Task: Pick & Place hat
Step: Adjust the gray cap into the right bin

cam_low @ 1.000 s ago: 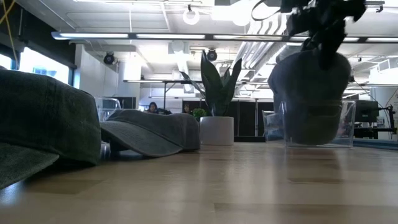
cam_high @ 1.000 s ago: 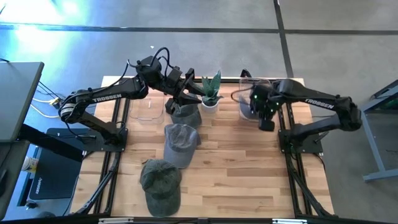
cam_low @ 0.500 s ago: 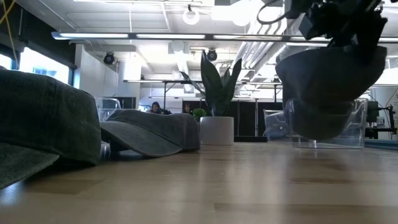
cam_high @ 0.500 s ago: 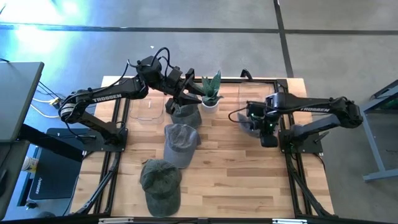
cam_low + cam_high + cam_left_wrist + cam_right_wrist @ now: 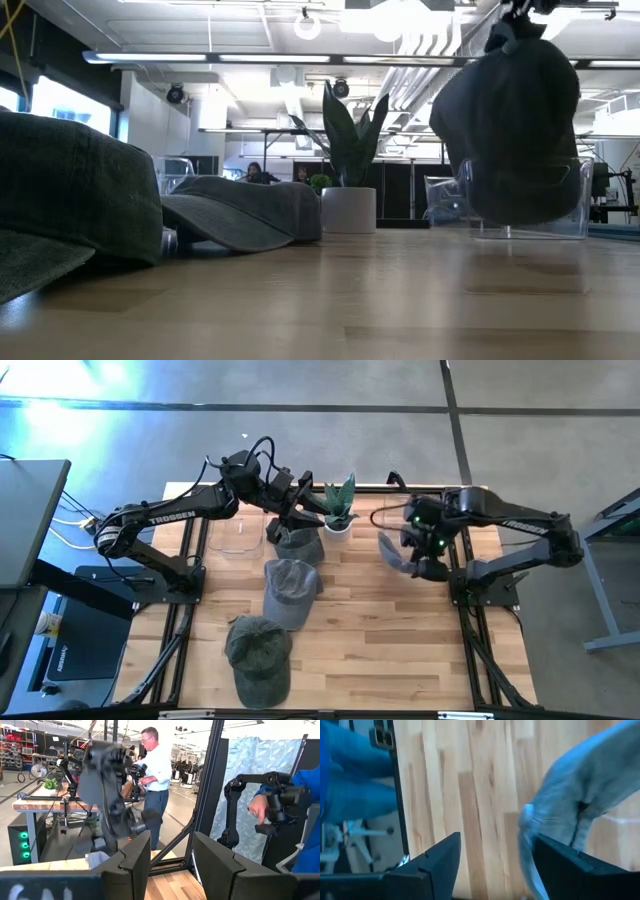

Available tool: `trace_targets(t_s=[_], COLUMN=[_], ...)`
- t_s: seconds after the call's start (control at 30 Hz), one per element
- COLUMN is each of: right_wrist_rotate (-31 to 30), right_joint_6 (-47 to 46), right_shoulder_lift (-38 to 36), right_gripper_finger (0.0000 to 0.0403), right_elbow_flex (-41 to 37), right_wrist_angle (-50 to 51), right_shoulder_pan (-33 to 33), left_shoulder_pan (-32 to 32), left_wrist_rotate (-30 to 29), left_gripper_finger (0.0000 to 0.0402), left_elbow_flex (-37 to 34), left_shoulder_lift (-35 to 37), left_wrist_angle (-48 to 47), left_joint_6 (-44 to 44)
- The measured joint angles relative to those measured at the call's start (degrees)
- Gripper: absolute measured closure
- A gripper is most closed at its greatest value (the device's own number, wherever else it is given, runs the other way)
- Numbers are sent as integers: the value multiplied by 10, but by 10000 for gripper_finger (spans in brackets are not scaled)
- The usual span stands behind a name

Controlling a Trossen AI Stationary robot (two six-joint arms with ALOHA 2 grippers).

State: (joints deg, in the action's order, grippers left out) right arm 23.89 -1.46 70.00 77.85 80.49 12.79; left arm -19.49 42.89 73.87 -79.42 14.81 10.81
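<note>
A grey hat [image 5: 393, 553] hangs in the air at the table's far right, beside my right gripper [image 5: 428, 560], whose fingers stand apart [image 5: 495, 840]. In the low view this hat [image 5: 510, 130] hangs tall in front of a clear bin [image 5: 578, 200]. Three more hats lie on the table: a dark green one [image 5: 258, 650] near the front, a grey one [image 5: 290, 590] in the middle, and a dark grey one [image 5: 298, 545] by the plant. My left gripper [image 5: 288, 520] hovers over that last hat, open, with nothing between its fingers [image 5: 171, 840]. My right gripper is open. The hat's edge [image 5: 527, 827] lies along the inner side of one finger [image 5: 560, 862]; no second finger is on it. I cannot tell whether the hat still hangs from that finger. The hat hangs upright, its lower end just above the table.
A potted plant [image 5: 340, 510] stands at the far middle between the arms. Clear bins stand at the far left [image 5: 235, 535] and far right [image 5: 410, 500]. Bare wood lies in the near right part of the table [image 5: 400, 640]. People show in the room beyond.
My right gripper has carried the grey hat from over the far-right clear bin toward the table's near edge, then back a little. The hat has swung and now hangs taller than before. My left arm has kept still.
</note>
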Motion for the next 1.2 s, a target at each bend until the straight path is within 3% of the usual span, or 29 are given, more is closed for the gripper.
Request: trace_targets(t_s=[0.13,0.33,0.47,0.57,0.73,0.83,0.97,1.1,1.2], right_wrist_rotate=[-2,-39,-17,-8,-88,-67,15,-28,-68], right_joint_6=[0,10,3,-36,-179,-209,-151,-97,-76], right_shoulder_lift=[0,0,0,0,30,63,91,84,67], right_gripper_finger=[189,230,264,290,328,351,384,399,388], right_elbow_flex=[17,-28,-26,-20,-23,-37,-46,-46,-55], right_wrist_angle=[-10,-22,-63,-105,-120,-118,-44,84,91], right_shoulder_pan=[19,23,36,51,82,84,66,54,52], left_shoulder_pan=[0,0,0,0,0,0,0,0,0], left_wrist_rotate=[0,0,0,0,0,0,0,0,0], left_gripper_finger=[259,259,259,259,259,259,259,259,259], left_elbow_flex=[0,0,0,0,0,0,0,0,0], left_shoulder_lift=[0,0,0,0,0,0,0,0,0], left_wrist_angle=[0,0,0,0,0,0,0,0,0], left_joint_6=[0,0,0,0,0,0,0,0,0])
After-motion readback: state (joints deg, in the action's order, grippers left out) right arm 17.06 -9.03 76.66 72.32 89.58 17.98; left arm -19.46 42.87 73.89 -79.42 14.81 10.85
